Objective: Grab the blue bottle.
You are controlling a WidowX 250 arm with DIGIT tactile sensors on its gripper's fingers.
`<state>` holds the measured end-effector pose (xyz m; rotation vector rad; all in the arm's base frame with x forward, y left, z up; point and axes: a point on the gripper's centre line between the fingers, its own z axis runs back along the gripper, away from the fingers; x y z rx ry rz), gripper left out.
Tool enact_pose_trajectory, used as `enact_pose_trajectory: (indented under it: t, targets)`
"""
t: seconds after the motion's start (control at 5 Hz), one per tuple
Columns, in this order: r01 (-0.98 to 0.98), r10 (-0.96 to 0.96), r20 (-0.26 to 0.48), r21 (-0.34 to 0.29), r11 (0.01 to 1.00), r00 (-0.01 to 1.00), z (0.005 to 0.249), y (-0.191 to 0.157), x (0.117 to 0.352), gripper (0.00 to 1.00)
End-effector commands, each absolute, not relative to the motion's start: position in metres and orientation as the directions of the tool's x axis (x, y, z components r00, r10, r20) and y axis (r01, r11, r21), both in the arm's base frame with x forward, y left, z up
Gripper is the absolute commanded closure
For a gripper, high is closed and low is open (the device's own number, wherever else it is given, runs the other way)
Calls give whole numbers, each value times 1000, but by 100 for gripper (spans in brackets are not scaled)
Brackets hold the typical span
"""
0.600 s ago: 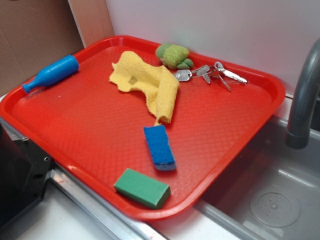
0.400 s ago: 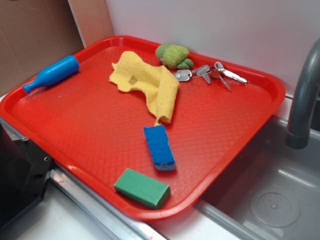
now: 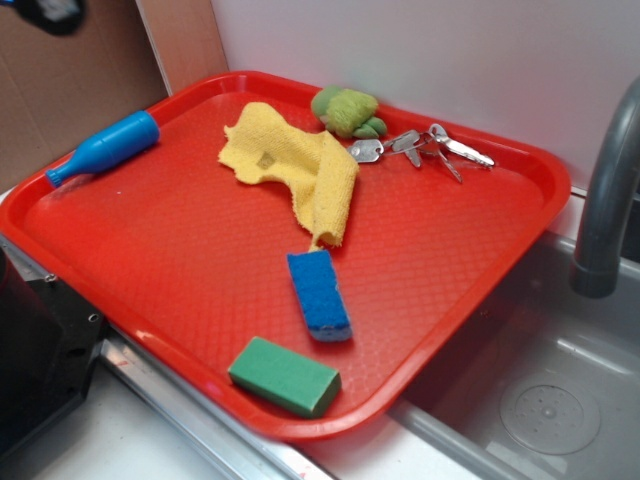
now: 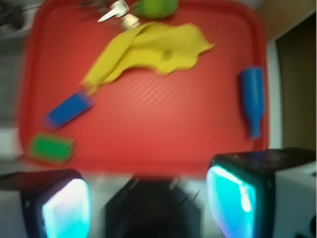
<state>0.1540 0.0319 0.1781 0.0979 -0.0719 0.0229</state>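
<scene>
Your gripper (image 4: 148, 203) hangs open, empty (view blurred), above the tray (image 3: 200, 290); the blue bottle (image 3: 103, 147) lies at the tray's left edge.

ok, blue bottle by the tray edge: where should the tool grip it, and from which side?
Grip the blue bottle across its thick body, coming from above. It lies flat along the tray rim with the narrow neck towards the tray's corner; the body is wider and steadier than the neck, and nothing crowds it.

Red tray (image 3: 480, 270) beside a sink.
It carries the blue bottle (image 3: 105, 146), yellow cloth (image 3: 295, 165), keys (image 3: 420, 146), green toy (image 3: 347, 110), blue sponge (image 3: 319, 294) and green sponge (image 3: 284, 375).
</scene>
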Motion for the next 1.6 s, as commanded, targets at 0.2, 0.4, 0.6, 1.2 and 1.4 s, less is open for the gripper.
enact_pose_trajectory:
  t: [0.2,0.4,0.6,1.2,1.4]
  targets:
    - [116,-138,127,166,979,982,98,136,197,0]
    - [84,-99,93,155,984,991,81,149,201,0]
    - [41,-49,70,111,993,996,58,172,198,0]
    - [147,-148,-5,90,985,989,23,143,202,0]
    - [189,-188,-20,65,980,982,22,120,203,0]
